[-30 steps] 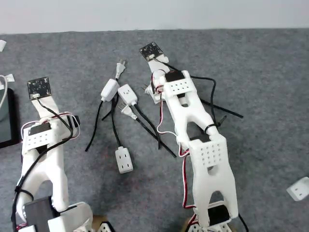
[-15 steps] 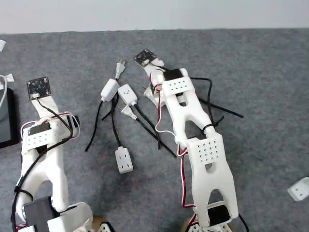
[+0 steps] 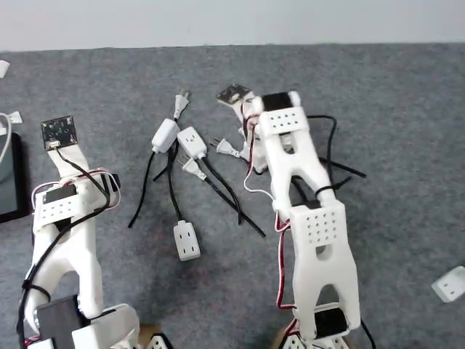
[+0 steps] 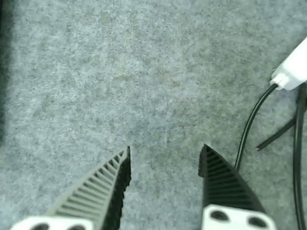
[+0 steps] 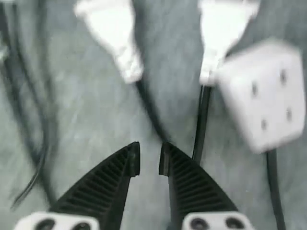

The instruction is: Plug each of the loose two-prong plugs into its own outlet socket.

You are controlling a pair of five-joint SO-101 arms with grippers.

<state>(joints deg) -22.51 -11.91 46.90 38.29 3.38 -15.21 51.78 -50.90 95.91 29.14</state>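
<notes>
Several white plugs and sockets on black cords lie mid-table. A two-prong plug (image 3: 181, 101) is farthest back. In front of it come a white adapter (image 3: 165, 134), an outlet socket (image 3: 190, 142) and a second plug (image 3: 191, 167), with a third plug (image 3: 227, 147) lying loose to their right. Another outlet socket (image 3: 187, 241) lies nearer the front. My right gripper (image 5: 149, 158) hovers over two plugs (image 5: 111, 34) (image 5: 223, 25) and a socket (image 5: 265, 96), open by a narrow gap and holding nothing. My left gripper (image 4: 164, 163) is open over bare carpet, beside a white adapter (image 4: 293, 72).
Grey carpet covers the table. Black cords (image 3: 221, 190) trail from the plugs toward the front and under the right arm (image 3: 298, 171). A dark device (image 3: 9, 178) sits at the left edge, and a separate white socket block (image 3: 449, 283) at the far right.
The right arm has swung to the right and back, uncovering the loose plug that was under its gripper. The left arm has not moved.
</notes>
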